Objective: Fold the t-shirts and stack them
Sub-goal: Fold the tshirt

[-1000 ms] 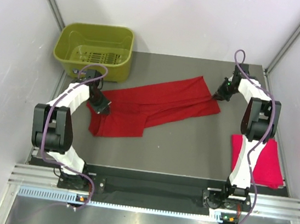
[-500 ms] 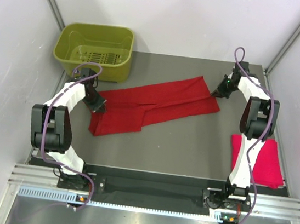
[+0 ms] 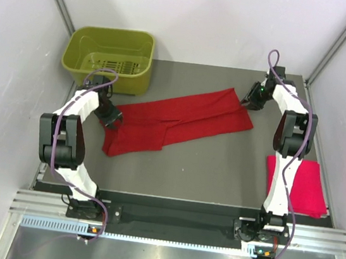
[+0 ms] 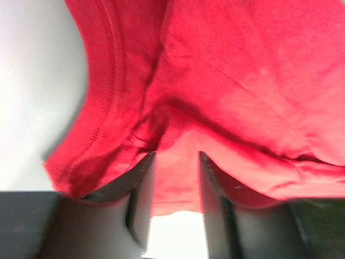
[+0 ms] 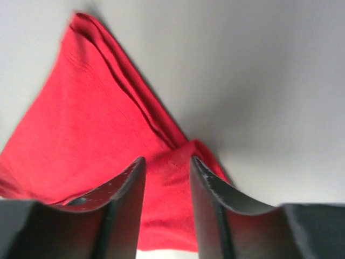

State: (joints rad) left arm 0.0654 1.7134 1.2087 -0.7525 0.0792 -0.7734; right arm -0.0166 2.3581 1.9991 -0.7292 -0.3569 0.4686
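Note:
The deep red t-shirt (image 3: pixel 181 119) lies stretched in a long folded band across the middle of the table. My left gripper (image 3: pixel 112 119) is at its left end, open, and in the left wrist view its jaws (image 4: pixel 176 156) straddle the rumpled hem of the red cloth (image 4: pixel 226 81) without pinching it. At the middle of the band's right end my right gripper (image 3: pixel 252 102) also stands open, with the edge of the cloth (image 5: pixel 102 124) lying between its fingers (image 5: pixel 167 161). The brighter pinkish red t-shirt (image 3: pixel 313 189) rests folded at the right edge, partly behind the right arm.
An olive-green basket (image 3: pixel 112 33) stands at the back left corner, just behind the left gripper. White walls close in on both sides. Bare grey table (image 3: pixel 213 167) stretches in front of the deep red shirt.
Both grippers pulled the deep red shirt's ends slightly outward and back, then went from shut to open and let the cloth go. The shirt now lies flat.

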